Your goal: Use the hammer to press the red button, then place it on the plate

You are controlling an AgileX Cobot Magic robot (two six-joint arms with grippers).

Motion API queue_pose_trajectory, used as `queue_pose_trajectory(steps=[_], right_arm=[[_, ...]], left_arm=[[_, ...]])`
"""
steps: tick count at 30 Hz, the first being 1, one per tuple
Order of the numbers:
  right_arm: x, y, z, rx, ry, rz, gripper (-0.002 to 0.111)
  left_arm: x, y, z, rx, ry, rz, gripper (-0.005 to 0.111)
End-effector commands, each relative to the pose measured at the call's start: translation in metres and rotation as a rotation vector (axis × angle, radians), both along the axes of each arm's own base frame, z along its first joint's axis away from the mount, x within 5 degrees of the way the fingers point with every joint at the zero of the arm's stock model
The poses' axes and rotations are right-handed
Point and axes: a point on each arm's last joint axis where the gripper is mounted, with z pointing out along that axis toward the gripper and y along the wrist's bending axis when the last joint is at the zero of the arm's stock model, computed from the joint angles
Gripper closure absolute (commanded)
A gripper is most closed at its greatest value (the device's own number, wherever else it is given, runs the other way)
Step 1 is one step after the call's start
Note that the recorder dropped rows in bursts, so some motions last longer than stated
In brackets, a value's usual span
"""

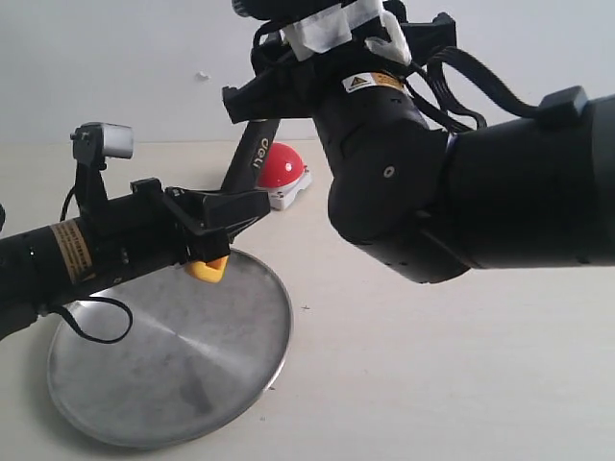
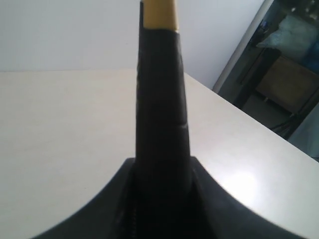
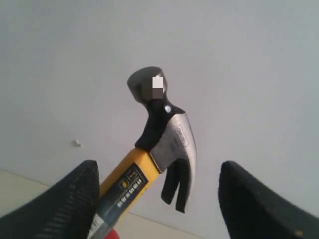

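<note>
**A:** Where do we find the hammer (image 1: pixel 248 158)?

**B:** We find it off the desk (image 1: pixel 432 365), tilted, clenched low on its black handle by the left end effector (image 1: pixel 245 209). Its yellow looped end (image 1: pixel 209 270) pokes out beneath that grip, over the far part of the plate (image 1: pixel 192 384), which lies at the near left.

**A:** And the upper part of the handle?

**B:** We follow it up and to the right, toward the right end effector (image 3: pixel 157 172) at the top of the scene. There the jaws stand released, wide apart, with the steel head (image 3: pixel 149 84) between the two fingers (image 3: pixel 65 199). We cannot tell whether the handle brushes one finger.

**A:** Do we see the red button (image 1: pixel 280 167)?

**B:** Yes, on its light base on the desk, far behind the handle, beyond the plate and apart from it.
</note>
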Motion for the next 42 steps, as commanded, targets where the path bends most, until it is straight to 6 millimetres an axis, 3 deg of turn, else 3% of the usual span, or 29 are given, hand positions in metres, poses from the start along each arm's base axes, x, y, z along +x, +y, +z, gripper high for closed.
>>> queue_pose_trajectory(steps=[1,5,11,16,18,23,25,30,37,42], right_arm=[[-0.004,-0.003,0.012,-0.049,0.069,0.068,0.042],[-0.008,-0.009,0.023,-0.06,0.202,0.262,0.043],[-0.004,-0.038,0.035,-0.038,0.366,0.472,0.043],[0.019,-0.067,0.015,0.022,0.539,0.613,0.046],[0.027,-0.07,0.005,0.104,0.55,0.795,0.046],[0.057,-0.114,-0.025,0.353,0.496,1.097,0.046],[0.067,-0.125,-0.044,0.362,0.491,1.097,0.046],[0.078,-0.112,-0.066,0.289,0.462,1.138,0.046],[0.073,-0.077,-0.048,0.233,0.4,1.243,0.046],[0.073,-0.074,-0.046,0.213,0.375,1.254,0.046]], left_arm=[[0.005,0.011,0.017,-0.109,-0.059,-0.014,0.107],[0.009,0.036,0.016,-0.122,-0.031,-0.086,0.107],[0.014,0.063,0.014,-0.09,0.011,-0.084,0.107],[0.015,0.062,0.016,-0.09,0.022,-0.108,0.107],[0.016,0.061,0.017,-0.1,0.036,-0.111,0.107],[0.012,0.062,0.03,-0.106,-0.002,-0.115,0.107],[0.011,0.062,0.035,-0.115,-0.01,-0.114,0.107],[0.005,0.047,0.041,-0.149,-0.011,-0.138,0.107],[0.0,0.028,0.045,-0.187,-0.04,-0.144,0.107],[0.002,0.029,0.047,-0.206,-0.04,-0.117,0.107]])
